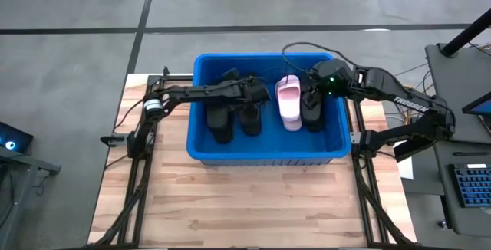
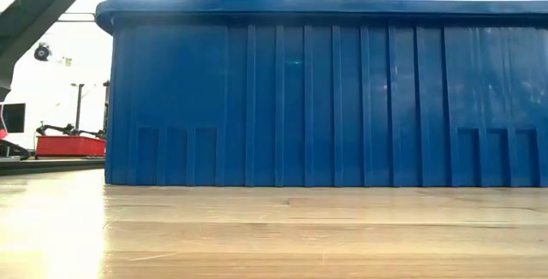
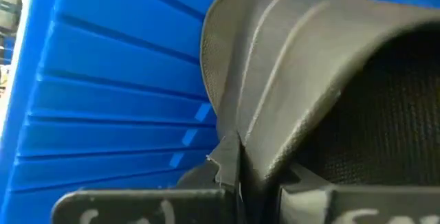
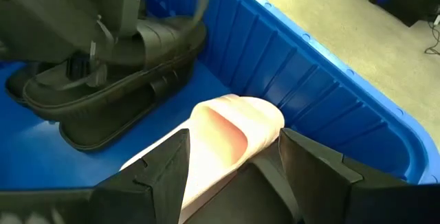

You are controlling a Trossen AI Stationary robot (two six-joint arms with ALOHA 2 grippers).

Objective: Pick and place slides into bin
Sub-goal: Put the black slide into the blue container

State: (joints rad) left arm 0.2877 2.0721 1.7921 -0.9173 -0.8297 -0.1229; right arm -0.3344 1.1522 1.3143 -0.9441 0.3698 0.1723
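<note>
The blue bin (image 1: 201,146) is seen from above standing on the wooden counter (image 1: 245,204), toward its far side, with both arms reaching into it. Inside, black slides (image 1: 221,121) are recorded in the left half, a pale pink slide (image 1: 289,104) right of centre, and another black slide (image 1: 312,110) just beside it on the right. The left hand (image 1: 257,93) is placed over the black slides near the bin's middle; the right hand (image 1: 313,80) hangs over the far right part, above the pink and black slides. From counter height only the ribbed near wall of the bin (image 2: 325,99) is shown; the contents are hidden, and just the arms' upper parts are seen above the rim. The left wrist view is filled by a black slide's strap (image 3: 295,80) close against the lens, with the bin's ribbed wall behind; the left hand's fingers are closed together, the strap's edge pinched at their seam. In the right wrist view the right hand (image 4: 234,165) is held partly open, its fingers (image 4: 161,169) straddling the pink slide (image 4: 234,124) without gripping it; whether they touch it cannot be told. Beyond it a black slide (image 4: 117,90) and the other arm are visible.
</note>
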